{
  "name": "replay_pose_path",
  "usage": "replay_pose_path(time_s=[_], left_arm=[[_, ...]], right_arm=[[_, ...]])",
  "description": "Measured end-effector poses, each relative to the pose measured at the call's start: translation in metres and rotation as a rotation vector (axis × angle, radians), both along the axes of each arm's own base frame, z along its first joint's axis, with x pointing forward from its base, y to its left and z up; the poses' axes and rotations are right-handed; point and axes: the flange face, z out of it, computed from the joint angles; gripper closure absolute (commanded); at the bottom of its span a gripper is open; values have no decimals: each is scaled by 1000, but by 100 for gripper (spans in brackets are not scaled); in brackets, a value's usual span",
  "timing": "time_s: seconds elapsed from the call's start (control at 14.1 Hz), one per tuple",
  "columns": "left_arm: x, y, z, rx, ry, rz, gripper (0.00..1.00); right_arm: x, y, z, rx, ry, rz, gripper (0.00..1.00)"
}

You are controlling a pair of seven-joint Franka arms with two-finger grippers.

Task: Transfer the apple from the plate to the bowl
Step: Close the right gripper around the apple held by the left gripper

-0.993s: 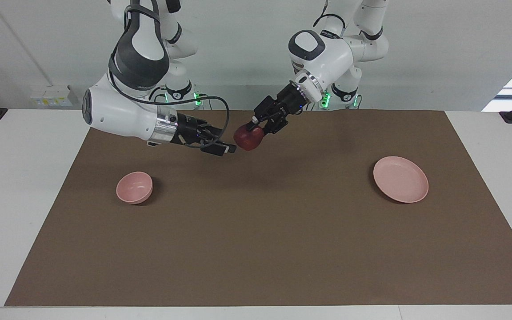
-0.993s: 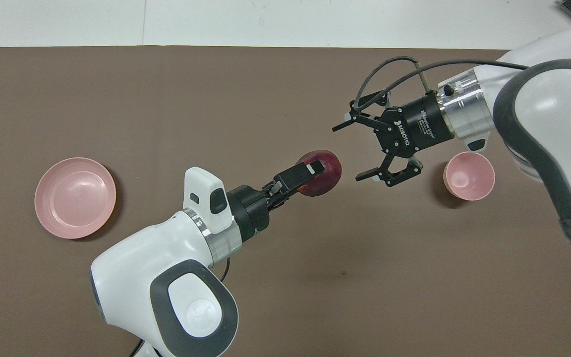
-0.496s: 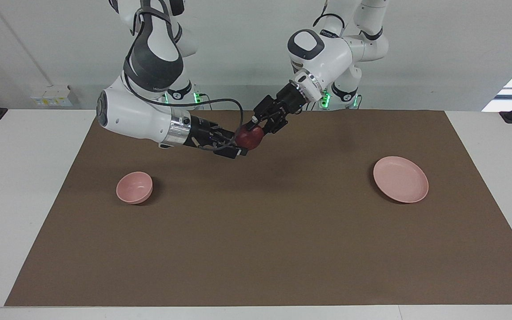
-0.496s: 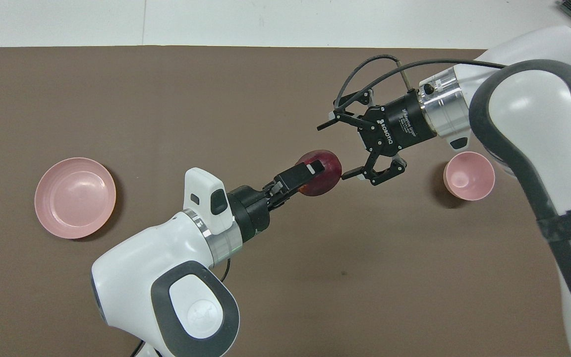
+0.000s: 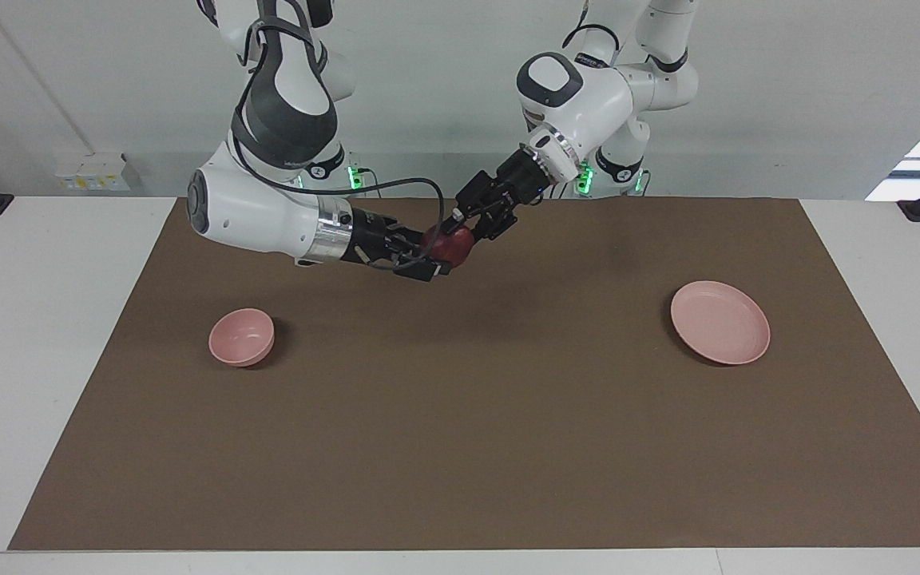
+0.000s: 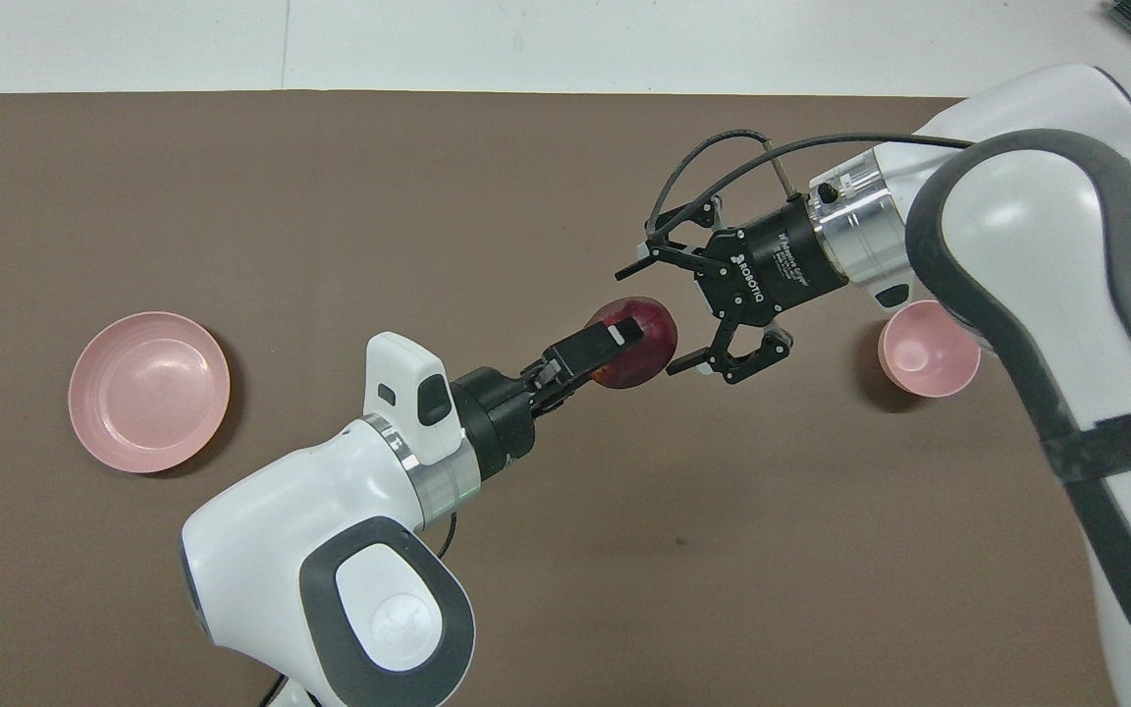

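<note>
The open right pincer (image 6: 659, 314) has moved up close to the apple (image 6: 636, 346) that the left pincer (image 6: 624, 339) grasps above the worktop (image 5: 460, 447), so a handover looks imminent.

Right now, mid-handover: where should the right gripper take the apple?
Grip the apple across its bare half, coming from the bowl's end. The left gripper holds the half toward the plate, and the open right gripper already faces the free side.

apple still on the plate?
No: the plate lies bare on the mat, and the apple is up in the air, clamped in the left gripper over the middle of the table.
</note>
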Motion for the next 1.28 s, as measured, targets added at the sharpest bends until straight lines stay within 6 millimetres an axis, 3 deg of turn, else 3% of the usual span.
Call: replay_pose_path(time_s=[0.21, 0.28, 0.43, 0.5, 0.71, 0.78, 0.85, 0.92, 1.28], left_arm=[[0, 0, 0, 0, 0, 0, 100], [0, 0, 0, -1, -1, 0, 100], [0, 0, 1, -1, -1, 0, 100], [0, 0, 0, 0, 0, -1, 100], [0, -1, 0, 0, 0, -1, 100], [0, -1, 0, 0, 0, -1, 73], [-1, -1, 0, -1, 0, -3, 13], [-1, -2, 1, -1, -1, -5, 0], [1, -2, 5, -1, -13, -5, 0]], right_arm=[[-6, 4, -2, 0, 11, 10, 0], [-7, 4, -2, 1, 12, 11, 9], [-9, 4, -1, 2, 15, 14, 76], [-9, 3, -1, 2, 13, 12, 100], [-9, 2, 0, 2, 13, 12, 100], [-9, 2, 0, 3, 13, 12, 100], [-9, 1, 0, 4, 12, 15, 100], [-9, 0, 0, 6, 12, 19, 100], [-5, -29, 6, 21, -21, 32, 100]])
